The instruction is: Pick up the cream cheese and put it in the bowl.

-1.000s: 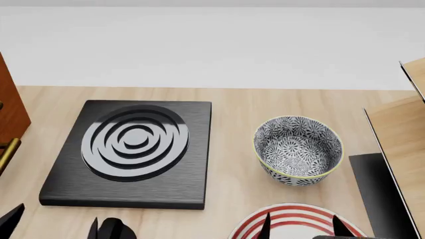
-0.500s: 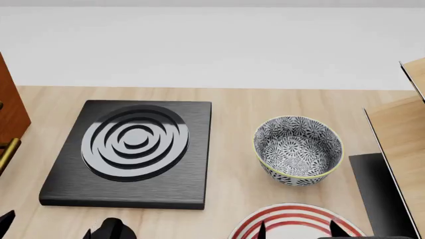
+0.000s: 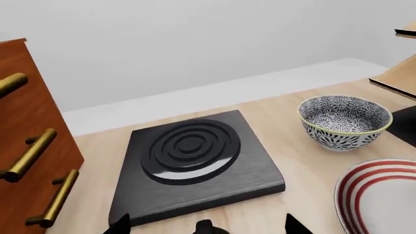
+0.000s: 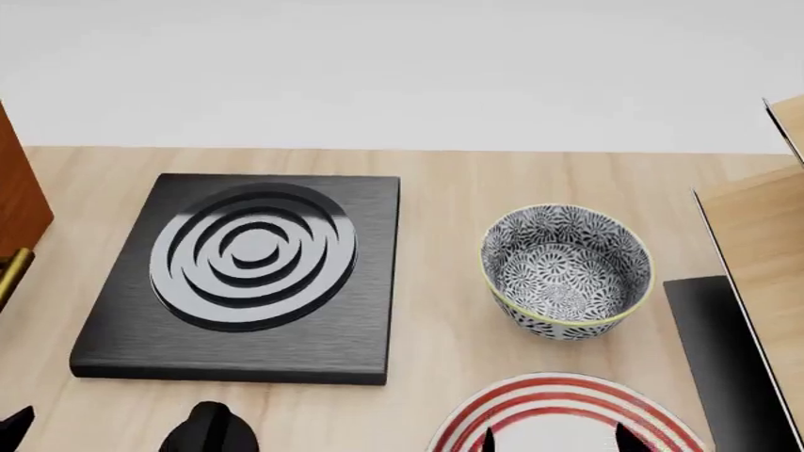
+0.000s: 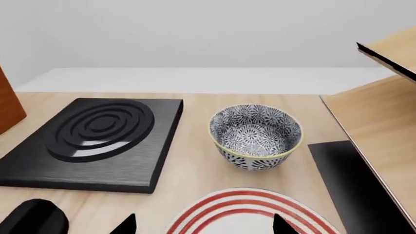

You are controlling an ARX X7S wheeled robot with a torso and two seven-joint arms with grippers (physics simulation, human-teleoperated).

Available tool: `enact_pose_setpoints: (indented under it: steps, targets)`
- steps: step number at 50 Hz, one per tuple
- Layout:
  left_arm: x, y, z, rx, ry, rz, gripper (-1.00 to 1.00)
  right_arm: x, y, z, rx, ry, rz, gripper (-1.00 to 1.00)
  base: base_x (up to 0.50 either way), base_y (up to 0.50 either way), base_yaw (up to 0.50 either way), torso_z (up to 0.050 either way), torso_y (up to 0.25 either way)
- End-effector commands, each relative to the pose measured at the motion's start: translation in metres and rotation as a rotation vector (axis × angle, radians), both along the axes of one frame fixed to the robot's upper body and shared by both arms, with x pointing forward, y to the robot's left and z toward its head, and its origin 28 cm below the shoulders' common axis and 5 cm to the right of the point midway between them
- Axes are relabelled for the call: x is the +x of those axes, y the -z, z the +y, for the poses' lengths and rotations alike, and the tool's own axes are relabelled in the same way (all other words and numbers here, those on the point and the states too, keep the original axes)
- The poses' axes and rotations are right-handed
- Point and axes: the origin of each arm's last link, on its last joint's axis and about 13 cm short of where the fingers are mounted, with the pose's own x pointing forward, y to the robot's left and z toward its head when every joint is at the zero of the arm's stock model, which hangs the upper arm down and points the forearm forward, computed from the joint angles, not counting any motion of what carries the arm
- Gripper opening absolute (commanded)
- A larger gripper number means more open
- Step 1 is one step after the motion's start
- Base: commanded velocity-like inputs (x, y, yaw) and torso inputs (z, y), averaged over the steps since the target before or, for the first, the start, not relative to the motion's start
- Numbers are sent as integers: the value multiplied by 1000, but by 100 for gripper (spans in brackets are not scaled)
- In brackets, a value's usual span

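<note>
The bowl (image 4: 567,272) stands empty on the table (image 4: 440,235) beside the black burner plate (image 4: 245,273) — no cream cheese in sight. My left fingers (image 3: 122,225) and right fingers (image 5: 281,224) are spread wide, holding nothing.

head view tipped a bit, burner (image 4: 251,259) and bowl (image 4: 566,273) sit higher in frame now, gripper fingertips (image 4: 488,439) sunk lower at the bottom edge

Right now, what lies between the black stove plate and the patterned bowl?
Nothing: between the stove plate and the bowl the head view shows only bare wooden counter.
</note>
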Motion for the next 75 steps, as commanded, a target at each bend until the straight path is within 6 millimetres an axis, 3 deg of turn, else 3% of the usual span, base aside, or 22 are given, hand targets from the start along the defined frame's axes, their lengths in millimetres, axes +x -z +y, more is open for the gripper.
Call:
enact_pose_setpoints:
  steps: [1,52,75]
  targets:
    - [-1,0,-1,12,4,3,100,0,1,-1,3,-3,6,100,0,0,0,0,-119]
    - [-7,0,-3,22,39,46,100,-5,5,-3,5,-4,11,100,0,0,0,0,-122]
    - [-18,-45,5,94,137,155,100,-4,10,-5,8,-3,22,100,0,0,0,0,0]
